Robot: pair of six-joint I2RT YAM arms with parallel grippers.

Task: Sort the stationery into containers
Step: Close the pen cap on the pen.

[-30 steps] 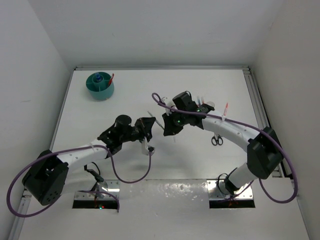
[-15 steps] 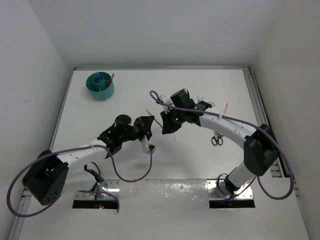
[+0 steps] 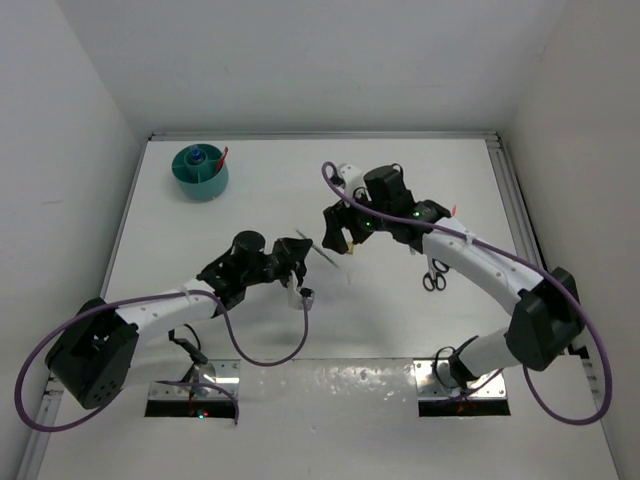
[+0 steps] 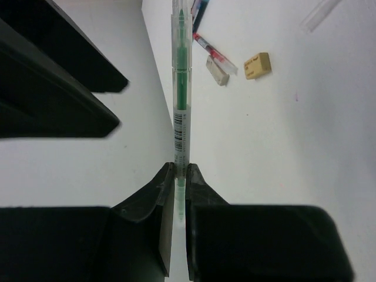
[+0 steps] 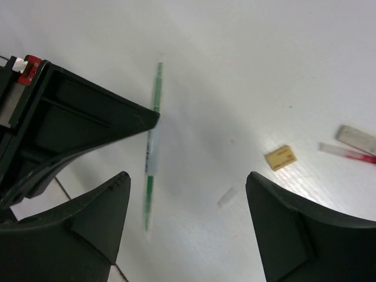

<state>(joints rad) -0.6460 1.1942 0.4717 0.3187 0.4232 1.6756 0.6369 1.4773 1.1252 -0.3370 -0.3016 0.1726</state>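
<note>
Above white table [image 3: 250, 190], left hand [image 4: 179, 171] clamped on clear-barrelled green pen [image 4: 181, 76]; right hand [image 5: 188, 179] spread wide, blocky tan eraser [image 5: 279, 157] below

The pen [image 4: 181, 88] has a clear, glossy plastic barrel over a green core. The left gripper [image 4: 179, 176] has matt black plastic fingers [image 4: 144, 202] — smooth. The white table [image 4: 282, 147] shows a faint sheen; the tan eraser [image 4: 257, 65] looks matt.

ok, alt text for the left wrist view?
The left gripper is shut on a clear pen with green ink, which runs straight up the picture over the white table. Beyond it lie a tan eraser and a red pen; black shapes fill the upper left.
</note>
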